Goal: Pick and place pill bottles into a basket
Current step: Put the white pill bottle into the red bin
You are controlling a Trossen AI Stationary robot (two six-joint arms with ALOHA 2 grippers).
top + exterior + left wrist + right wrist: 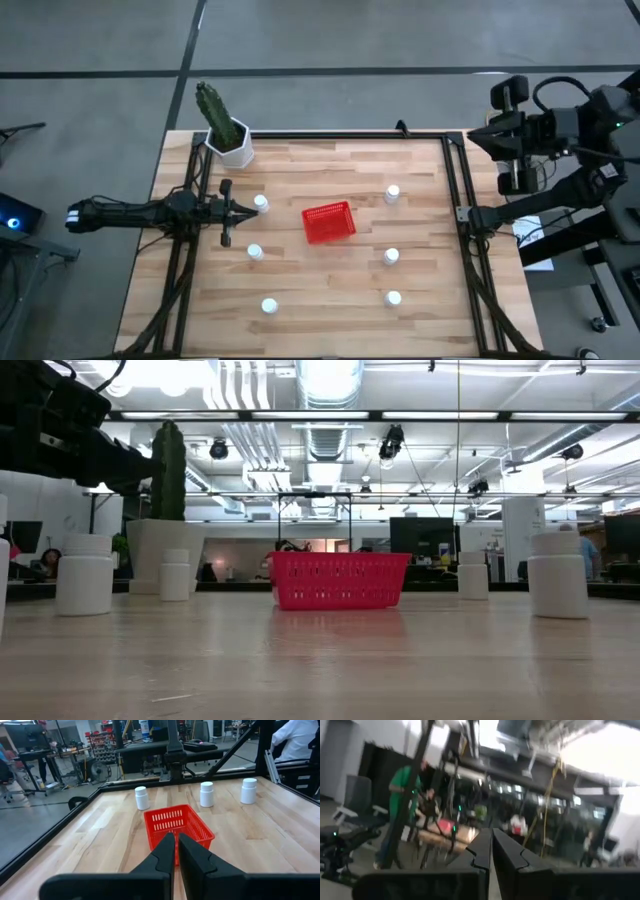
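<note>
The left hand (240, 209) hovers over the desk (330, 310), its fingers pressed together and holding nothing. One pill bottle (261, 204) stands just beside its tip; another (255, 252) stands near it. The red basket (328, 223) sits ahead of the hand, with three bottles (391, 257) beyond it. The right hand (491, 845), fingers pressed together, moves off the desk edge.

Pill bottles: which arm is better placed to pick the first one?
Left. The left gripper, fingers shut, is over the table beside a pill bottle, close to the basket. The right gripper is off the table's edge, aimed at the room.
</note>
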